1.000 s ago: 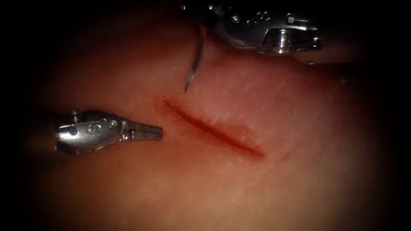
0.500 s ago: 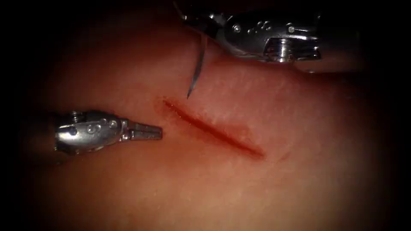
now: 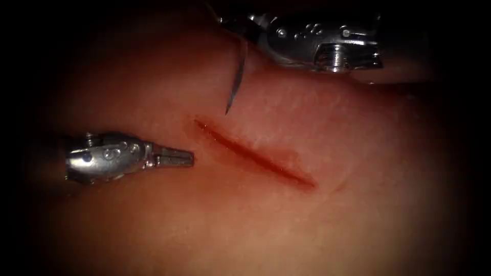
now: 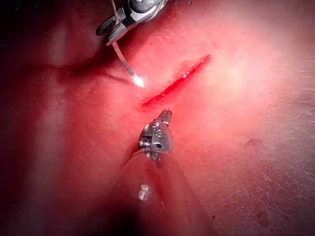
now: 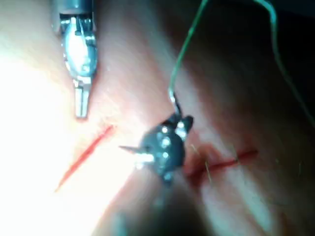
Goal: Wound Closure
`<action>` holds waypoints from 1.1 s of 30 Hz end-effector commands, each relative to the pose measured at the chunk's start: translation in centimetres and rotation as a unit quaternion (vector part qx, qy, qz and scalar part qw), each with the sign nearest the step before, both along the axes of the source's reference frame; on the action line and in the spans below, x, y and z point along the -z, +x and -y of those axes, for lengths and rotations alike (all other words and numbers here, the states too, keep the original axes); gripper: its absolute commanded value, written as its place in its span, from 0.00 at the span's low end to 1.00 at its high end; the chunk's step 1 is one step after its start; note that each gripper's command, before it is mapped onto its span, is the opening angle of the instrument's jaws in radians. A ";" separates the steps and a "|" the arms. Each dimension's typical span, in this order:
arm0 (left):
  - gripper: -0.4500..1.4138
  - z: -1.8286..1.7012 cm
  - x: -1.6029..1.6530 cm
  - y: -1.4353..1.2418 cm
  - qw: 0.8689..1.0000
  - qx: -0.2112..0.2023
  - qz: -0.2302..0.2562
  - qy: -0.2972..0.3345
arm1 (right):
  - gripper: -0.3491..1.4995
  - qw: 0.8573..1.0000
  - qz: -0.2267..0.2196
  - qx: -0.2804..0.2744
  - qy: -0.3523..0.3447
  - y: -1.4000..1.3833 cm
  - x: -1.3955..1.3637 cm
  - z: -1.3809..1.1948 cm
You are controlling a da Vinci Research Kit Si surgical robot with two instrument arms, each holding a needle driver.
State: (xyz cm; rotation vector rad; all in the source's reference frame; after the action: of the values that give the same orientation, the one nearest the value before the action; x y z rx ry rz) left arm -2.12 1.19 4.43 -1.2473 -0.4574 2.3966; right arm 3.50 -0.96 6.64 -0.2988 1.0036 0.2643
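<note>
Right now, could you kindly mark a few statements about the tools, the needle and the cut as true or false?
1. The right end effector holds the needle. True.
2. The needle's tip is buried in the tissue. False: it hangs free above the tissue, near the cut's upper left end.
3. The left end effector grips the tissue. False: its jaws are shut on nothing, left of the cut.
4. Green thread trails from the needle. True.

No legible text or markings
</note>
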 end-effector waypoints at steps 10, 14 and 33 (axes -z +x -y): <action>0.14 0.01 -0.06 -0.05 1.000 0.000 0.001 0.000 | 0.00 1.000 0.002 0.002 -0.008 0.12 -0.13 0.05; 0.14 0.01 -0.06 -0.05 1.000 -0.001 0.001 0.000 | 0.00 1.000 0.010 0.007 -0.008 0.13 -0.20 0.12; 0.11 0.04 -0.16 -0.07 1.000 0.000 -0.001 -0.005 | 0.00 0.999 0.025 0.040 -0.007 0.23 -0.37 0.52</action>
State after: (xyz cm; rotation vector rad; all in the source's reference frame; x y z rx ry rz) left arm -2.14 1.14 4.56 -1.2464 -0.4469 2.4058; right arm 3.66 -1.49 6.97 -0.2754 0.9633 0.1763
